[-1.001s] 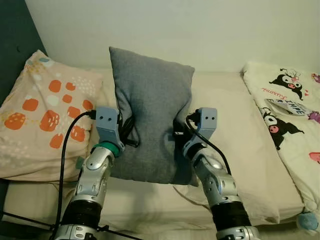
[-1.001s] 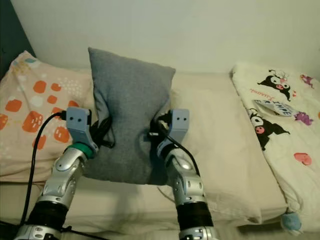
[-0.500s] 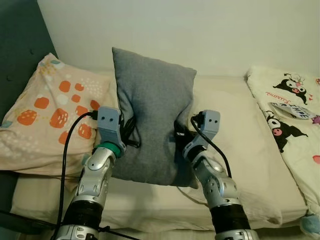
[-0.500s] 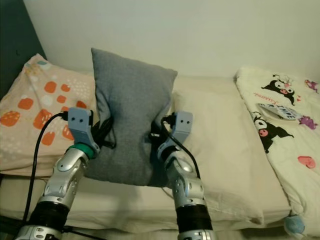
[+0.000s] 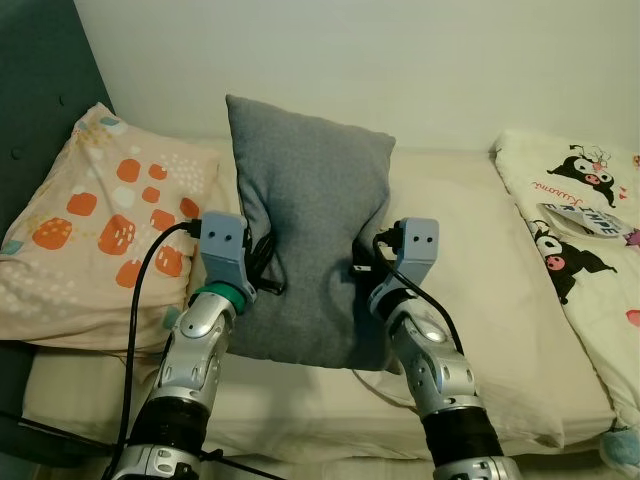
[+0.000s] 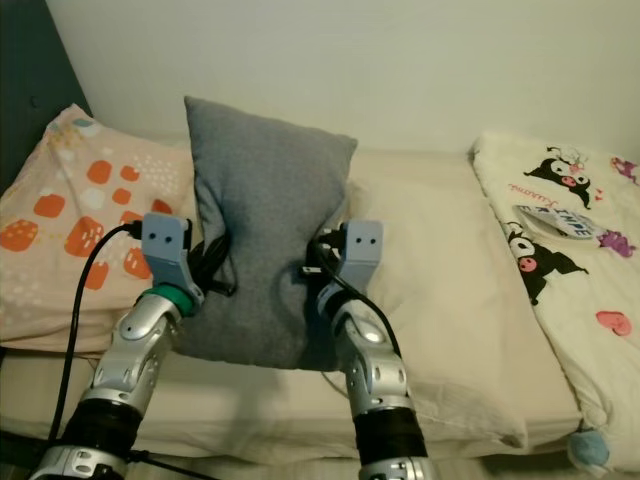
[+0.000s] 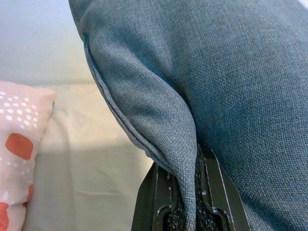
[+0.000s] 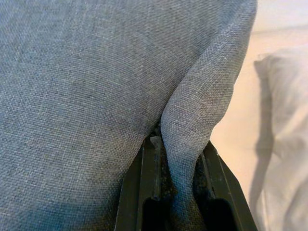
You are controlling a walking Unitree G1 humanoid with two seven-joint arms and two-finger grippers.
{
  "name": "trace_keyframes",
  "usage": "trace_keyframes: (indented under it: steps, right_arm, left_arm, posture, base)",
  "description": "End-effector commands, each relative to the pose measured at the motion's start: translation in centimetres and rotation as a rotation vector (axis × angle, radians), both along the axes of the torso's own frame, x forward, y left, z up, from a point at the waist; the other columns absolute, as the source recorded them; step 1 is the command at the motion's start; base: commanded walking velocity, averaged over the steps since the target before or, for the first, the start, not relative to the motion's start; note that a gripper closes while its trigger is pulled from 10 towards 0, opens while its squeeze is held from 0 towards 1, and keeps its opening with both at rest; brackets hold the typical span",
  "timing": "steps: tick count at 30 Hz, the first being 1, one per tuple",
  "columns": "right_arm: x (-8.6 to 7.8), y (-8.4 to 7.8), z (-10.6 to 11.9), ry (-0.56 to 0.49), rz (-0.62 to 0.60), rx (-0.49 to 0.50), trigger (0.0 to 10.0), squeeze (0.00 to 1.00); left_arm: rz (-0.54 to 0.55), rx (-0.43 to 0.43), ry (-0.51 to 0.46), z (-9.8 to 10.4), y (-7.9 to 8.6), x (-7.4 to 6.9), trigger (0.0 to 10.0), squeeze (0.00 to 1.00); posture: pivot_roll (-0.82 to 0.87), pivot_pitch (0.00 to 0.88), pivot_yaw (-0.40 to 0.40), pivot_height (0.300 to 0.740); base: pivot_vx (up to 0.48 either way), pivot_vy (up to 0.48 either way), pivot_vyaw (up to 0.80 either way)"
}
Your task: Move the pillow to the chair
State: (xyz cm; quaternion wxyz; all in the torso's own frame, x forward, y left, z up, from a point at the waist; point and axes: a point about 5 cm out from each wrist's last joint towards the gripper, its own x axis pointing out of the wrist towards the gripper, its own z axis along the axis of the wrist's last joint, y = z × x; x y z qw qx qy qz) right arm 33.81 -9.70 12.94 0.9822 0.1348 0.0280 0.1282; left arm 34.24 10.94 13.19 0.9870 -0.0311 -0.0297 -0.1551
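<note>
A rectangular grey woven-fabric pillow (image 5: 306,245) stands upright above the cream-sheeted bed (image 5: 480,250), held between the two silver arms in front of a plain pale wall (image 5: 400,60). The left gripper (image 7: 185,211) is clamped on a pinched fold of the pillow's left edge; in the left wrist view its black fingers (image 7: 149,202) are closed down to the thickness of the cloth between them. The right gripper (image 8: 175,192) grips the right edge in the same manner, its black fingers (image 8: 137,187) nearly together with a ridge of grey fabric squeezed in the gap. The fabric puckers inward at both grip sites, giving the pillow a waisted outline. To the left lies a peach pillow with orange and white spots (image 5: 95,230), leaning near a dark teal headboard (image 5: 40,90). To the right lies a white quilt printed with black cartoon figures (image 5: 580,220). Black cables (image 5: 135,300) run along both forearms.
</note>
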Motion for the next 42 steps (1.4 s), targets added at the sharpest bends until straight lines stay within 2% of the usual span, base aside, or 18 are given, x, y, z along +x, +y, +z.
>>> trace_keyframes:
  steps: [1, 9, 23, 27, 31, 42]
  right_arm:
    - [0.2, 0.7, 0.7, -0.039, 0.002, 0.006, 10.0, 0.00]
    - [0.2, 0.8, 0.4, -0.033, -0.008, 0.019, 10.0, 0.00]
    - [0.1, 0.7, 0.1, -0.014, -0.005, 0.002, 10.0, 0.00]
    - [0.1, 0.9, -0.4, 0.005, -0.006, -0.039, 10.0, 0.00]
    - [-0.2, 1.1, -0.5, 0.033, 0.012, 0.052, 10.0, 0.00]
    - [-0.1, 0.9, 0.2, 0.006, -0.006, 0.014, 10.0, 0.00]
  left_arm:
    - [-0.063, 0.029, -0.017, 0.4, -1.6, 0.1, 10.0, 0.00]
    - [-0.054, 0.027, -0.011, 0.6, -1.5, 0.4, 10.0, 0.00]
    - [-0.004, 0.004, 0.015, -0.1, -0.7, 0.1, 10.0, 0.00]
    - [-0.003, 0.006, 0.022, -0.4, -0.6, -0.1, 10.0, 0.00]
    - [-0.016, 0.012, 0.030, -0.8, -1.0, -0.5, 10.0, 0.00]
    - [-0.047, -0.008, 0.025, -0.3, -2.0, -0.2, 10.0, 0.00]
  posture:
    - [-0.07, 0.000, -0.001, 0.740]
    - [-0.06, 0.000, 0.009, 0.740]
    - [-0.05, 0.016, -0.005, 0.740]
    - [-0.04, 0.027, 0.001, 0.740]
    - [-0.03, 0.021, 0.001, 0.740]
    - [-0.05, 0.031, 0.007, 0.740]
  base:
    - [0.000, 0.000, 0.00]
    - [0.000, 0.000, -0.07]
    - [0.000, 0.000, -0.80]
    - [0.000, 0.000, -0.80]
    - [0.000, 0.000, -0.80]
    - [0.000, 0.000, -0.80]
